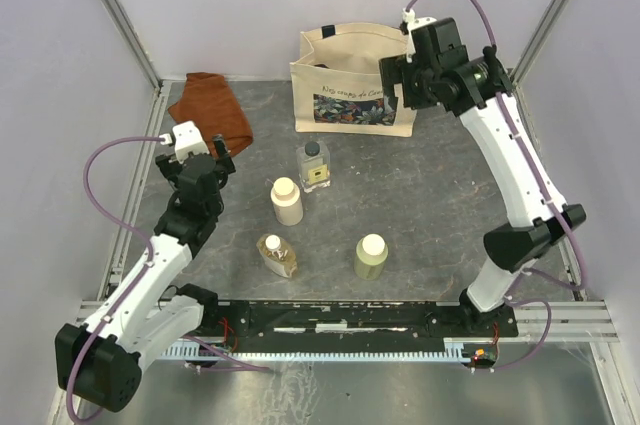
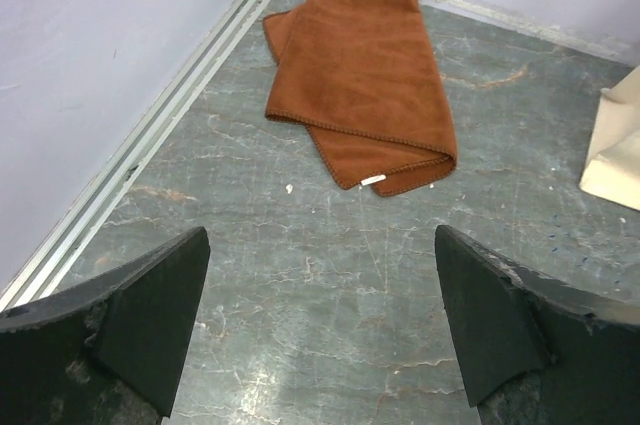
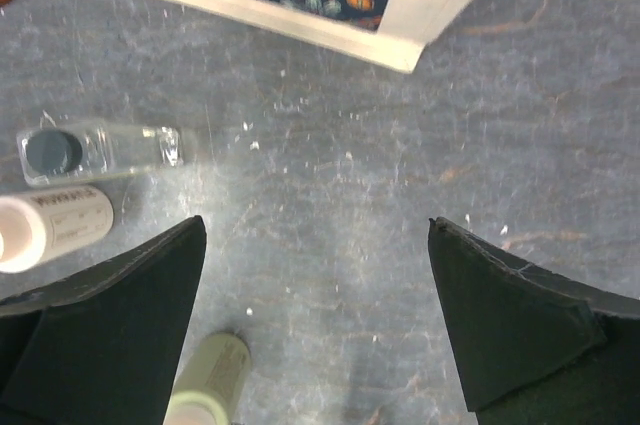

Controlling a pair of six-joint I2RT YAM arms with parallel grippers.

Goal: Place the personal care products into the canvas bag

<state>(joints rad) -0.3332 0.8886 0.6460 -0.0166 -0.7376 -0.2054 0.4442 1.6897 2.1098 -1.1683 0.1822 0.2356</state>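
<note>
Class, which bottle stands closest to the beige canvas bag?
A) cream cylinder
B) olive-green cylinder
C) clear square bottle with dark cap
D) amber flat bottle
C: in the top view, the clear square bottle with dark cap stands just in front of the beige canvas bag, nearer than any other bottle.

Matt, scuffed, grey marbled bench (image 1: 430, 195). Left of the stiff woven canvas bag (image 1: 345, 70) lies a fuzzy rust cloth (image 1: 212, 108); near the bag, a glossy clear square bottle (image 1: 315, 169).

Beige bag (image 1: 350, 63) (floral panel), rust cloth (image 1: 212, 107)
</note>
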